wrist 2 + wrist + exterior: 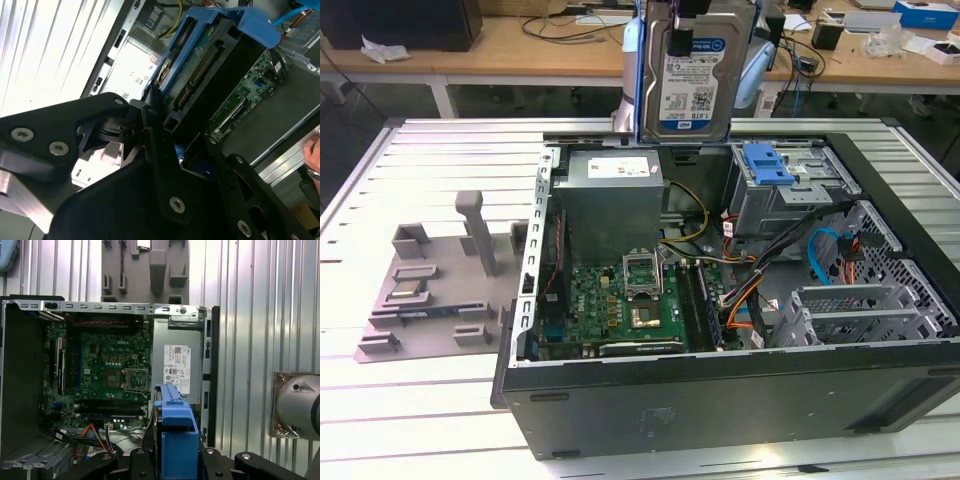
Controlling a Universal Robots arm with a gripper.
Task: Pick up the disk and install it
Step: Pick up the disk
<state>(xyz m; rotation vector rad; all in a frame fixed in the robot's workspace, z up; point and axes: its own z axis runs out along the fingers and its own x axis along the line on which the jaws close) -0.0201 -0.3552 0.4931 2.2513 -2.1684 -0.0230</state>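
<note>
- My gripper (176,131) is clamped on the disk (692,72). In the second wrist view its black fingers (152,107) press against the drive's end on either side.
- The disk hangs upright in the air with its blue-and-white label facing the exterior camera. The blue carrier frame runs down both long edges.
- In the exterior view it sits over the far side of the open computer case (720,405), above the gap between the grey power-supply box (610,195) and the drive cage (790,195). It is not inside the cage.
- The cage's blue latch (767,165) lies on top of the cage, just below and to the exterior view's right of the disk.
- The second wrist view shows the disk's circuit-board side and connector row (200,70). The first wrist view looks along its blue frame (175,430) down into the case.
- Inside the case I see the green motherboard (620,295) with its processor socket (643,318), and orange and blue cables near the cage.
- The case lies on a slatted metal table (420,425), with a grey fixture tray (430,290) beside it on the exterior view's left.
</note>
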